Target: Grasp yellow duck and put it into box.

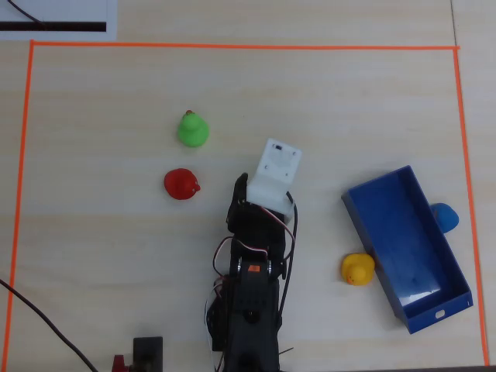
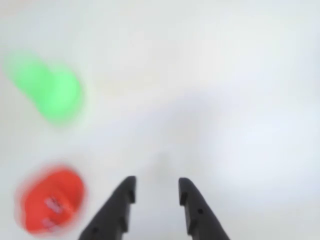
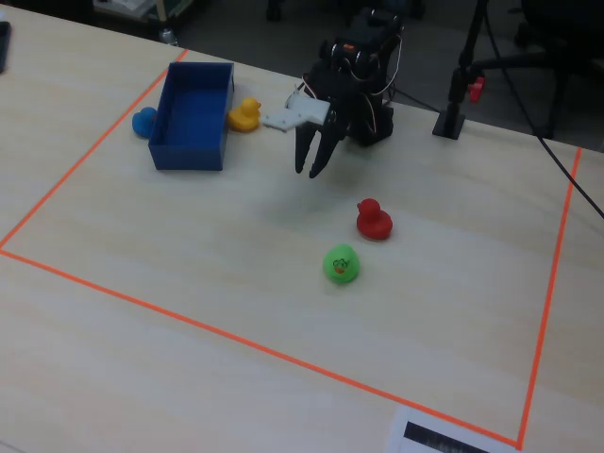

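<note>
Fingers (image 2: 156, 192) parted, empty; red duck (image 2: 50, 201), green duck (image 2: 47, 90) blurred.

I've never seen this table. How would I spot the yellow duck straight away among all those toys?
In the overhead view, find the long blue box lying at the right inside the orange tape outline. The yellow duck sits on the table right against the box's long outer wall, on the arm's side. It is the only yellow toy: the green duck and red duck stand far off at the left.

A lab or office room: a pale wooden bench (image 3: 189, 283) marked with orange tape (image 3: 226, 332), cables, and chair bases (image 3: 557, 47) behind.
</note>
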